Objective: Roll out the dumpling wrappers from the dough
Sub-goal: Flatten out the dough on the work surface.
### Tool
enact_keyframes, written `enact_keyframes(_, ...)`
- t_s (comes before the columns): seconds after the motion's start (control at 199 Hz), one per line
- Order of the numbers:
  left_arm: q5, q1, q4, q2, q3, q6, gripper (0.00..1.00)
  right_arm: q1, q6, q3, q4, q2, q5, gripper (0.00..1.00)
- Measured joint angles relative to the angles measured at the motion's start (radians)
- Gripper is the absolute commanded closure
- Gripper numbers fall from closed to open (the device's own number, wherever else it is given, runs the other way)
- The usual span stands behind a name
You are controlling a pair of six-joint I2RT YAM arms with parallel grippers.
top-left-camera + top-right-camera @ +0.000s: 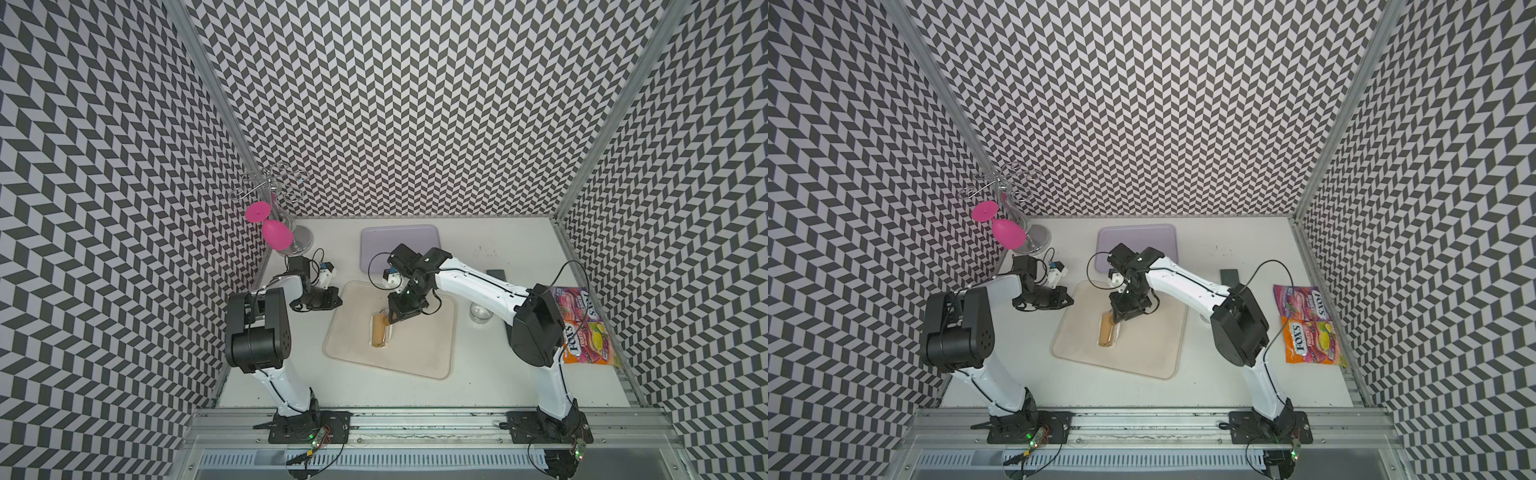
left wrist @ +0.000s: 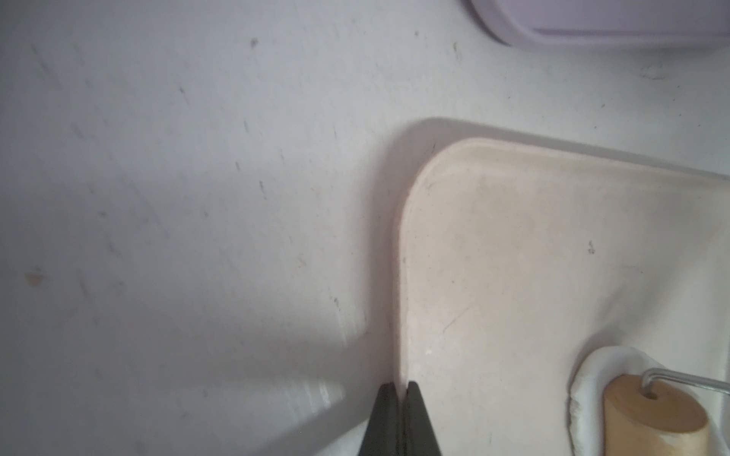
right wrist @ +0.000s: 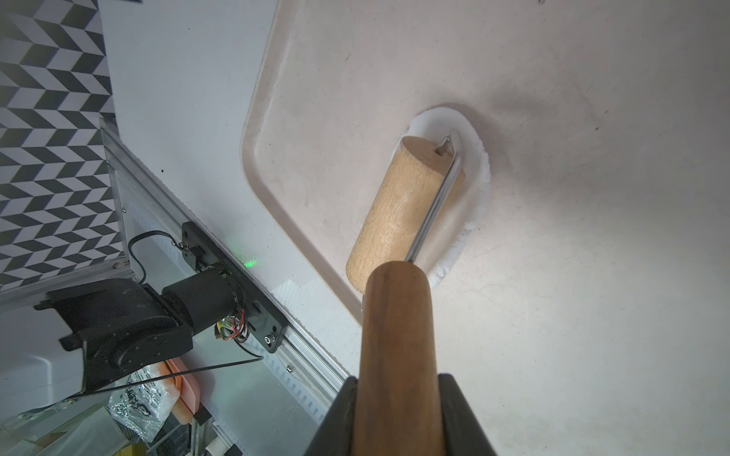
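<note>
The counter is overlooked from above in both top views; the tray is shared close-up by wrist views.

- Site type: robotics laboratory, an enclosed test cell.
- Enclosure: black-and-white chevron wall panels close off three sides of the cell.
- Mounting: the left arm and right arm stand on black base plates fixed to an aluminium rail along the front edge of the white worktop.
- Electronics: exposed cables and a small circuit board with a green light sit at the arm bases.
- Props: mixed household items are set out on the worktop:
  - a beige tray carrying dough and a wooden roller
  - a lilac tray
  - a pink glass hung on a wire rack
  - sweet bags
</note>
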Motion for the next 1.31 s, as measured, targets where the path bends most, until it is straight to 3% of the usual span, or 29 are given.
enact_keyframes(0.372,0.000,0.000,0.000,0.000,0.000,0.000,1.00,0.024,0.014,0.032,-0.024,-0.002,0.072,1.00)
enact_keyframes(0.764,-0.001,0.000,0.000,0.000,0.000,0.000,1.00,-0.057,0.019,-0.343,0.215,-0.206,-0.021,1.00)
enact_keyframes(1.307,0.002,0.000,0.000,0.000,0.000,-0.005,1.00,-0.127,0.046,-0.428,0.198,-0.279,-0.026,1.00)
